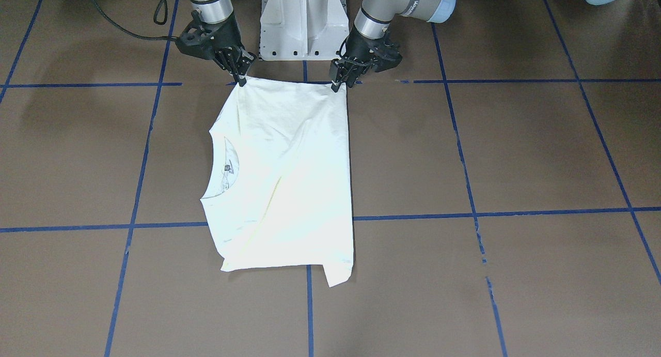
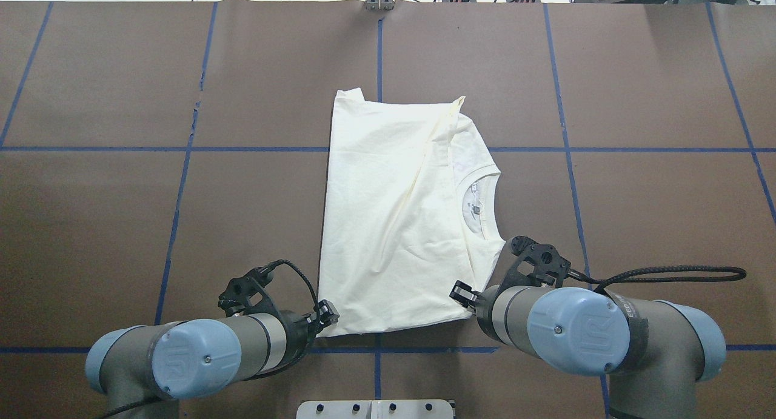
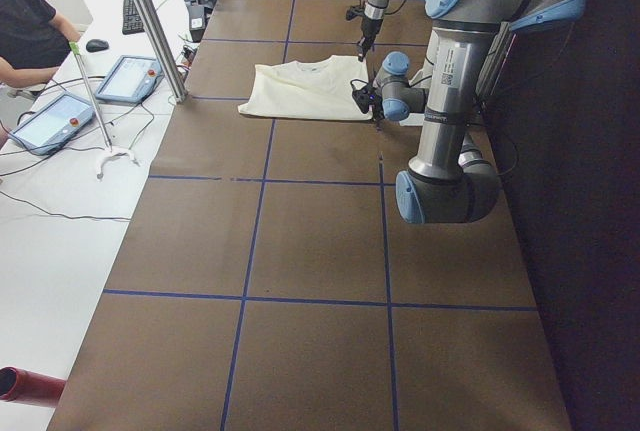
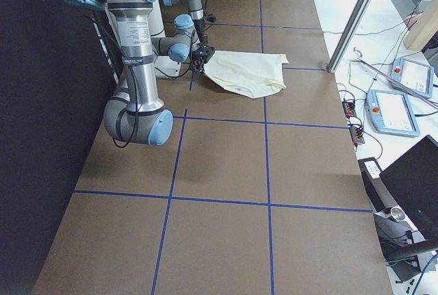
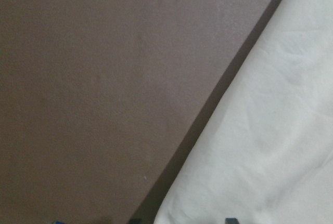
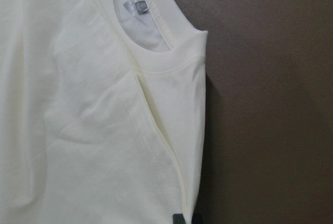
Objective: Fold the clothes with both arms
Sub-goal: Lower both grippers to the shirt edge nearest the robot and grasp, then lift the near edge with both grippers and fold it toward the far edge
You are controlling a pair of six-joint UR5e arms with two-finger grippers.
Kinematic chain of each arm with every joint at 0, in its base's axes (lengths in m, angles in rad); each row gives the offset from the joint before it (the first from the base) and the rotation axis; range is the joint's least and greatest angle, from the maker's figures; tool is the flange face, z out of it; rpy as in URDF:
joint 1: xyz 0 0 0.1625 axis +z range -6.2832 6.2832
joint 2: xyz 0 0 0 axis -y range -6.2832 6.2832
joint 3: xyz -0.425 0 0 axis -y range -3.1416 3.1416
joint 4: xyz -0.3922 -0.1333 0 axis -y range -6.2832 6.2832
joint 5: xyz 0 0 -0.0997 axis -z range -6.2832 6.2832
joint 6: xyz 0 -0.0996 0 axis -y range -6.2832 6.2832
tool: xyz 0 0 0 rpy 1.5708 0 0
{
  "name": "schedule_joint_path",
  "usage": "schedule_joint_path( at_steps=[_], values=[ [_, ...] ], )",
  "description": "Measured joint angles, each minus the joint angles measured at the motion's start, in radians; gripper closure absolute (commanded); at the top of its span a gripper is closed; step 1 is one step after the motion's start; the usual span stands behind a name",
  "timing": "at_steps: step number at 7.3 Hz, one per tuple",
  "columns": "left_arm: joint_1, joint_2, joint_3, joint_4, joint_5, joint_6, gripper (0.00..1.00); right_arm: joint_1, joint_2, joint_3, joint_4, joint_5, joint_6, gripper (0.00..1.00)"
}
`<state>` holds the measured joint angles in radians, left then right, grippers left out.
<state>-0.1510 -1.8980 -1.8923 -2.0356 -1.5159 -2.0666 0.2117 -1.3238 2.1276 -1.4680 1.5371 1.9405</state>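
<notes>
The cream-white T-shirt (image 1: 289, 181) lies folded on the brown table, ribbed neckline (image 2: 482, 204) toward my right side; its print is hidden. My left gripper (image 2: 327, 317) is closing on the shirt's near left corner, which shows on the right in the front-facing view (image 1: 338, 84). My right gripper (image 2: 464, 294) is shut on the near right corner, by the shoulder, seen also from the front (image 1: 241, 79). The near edge runs between them. The left wrist view shows the shirt's edge (image 5: 270, 146) over the table. The right wrist view shows the neckline (image 6: 156, 21).
The white pedestal base (image 1: 302, 21) stands just behind the two grippers. Blue tape lines (image 2: 379, 61) cross the brown table. Beyond the far table edge stand a metal post (image 3: 150, 21) and operator tablets (image 3: 125, 79).
</notes>
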Motion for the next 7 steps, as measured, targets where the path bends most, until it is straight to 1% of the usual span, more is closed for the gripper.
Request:
schedule_joint_path(
  at_steps=[2, 3, 5, 6, 7],
  values=[
    [0.004, -0.003, 0.009, 0.0, -0.001, 0.0, 0.82, 0.001, -0.001, 0.003, 0.0, 0.0, 0.0, 1.0],
    [0.008, -0.004, 0.014, 0.0, -0.002, 0.001, 1.0, 0.001, -0.003, 0.005, -0.001, 0.0, 0.0, 1.0],
    [0.019, -0.005, 0.012, 0.002, -0.003, 0.001, 1.0, 0.002, -0.008, 0.007, -0.001, 0.0, 0.0, 1.0],
    [0.017, -0.003, -0.014, 0.012, -0.003, 0.003, 1.0, 0.001, -0.013, 0.008, -0.001, 0.0, 0.0, 1.0],
    [0.015, 0.001, -0.076, 0.06, -0.006, 0.005, 1.0, 0.001, -0.021, 0.015, -0.002, 0.0, 0.0, 1.0]
  ],
)
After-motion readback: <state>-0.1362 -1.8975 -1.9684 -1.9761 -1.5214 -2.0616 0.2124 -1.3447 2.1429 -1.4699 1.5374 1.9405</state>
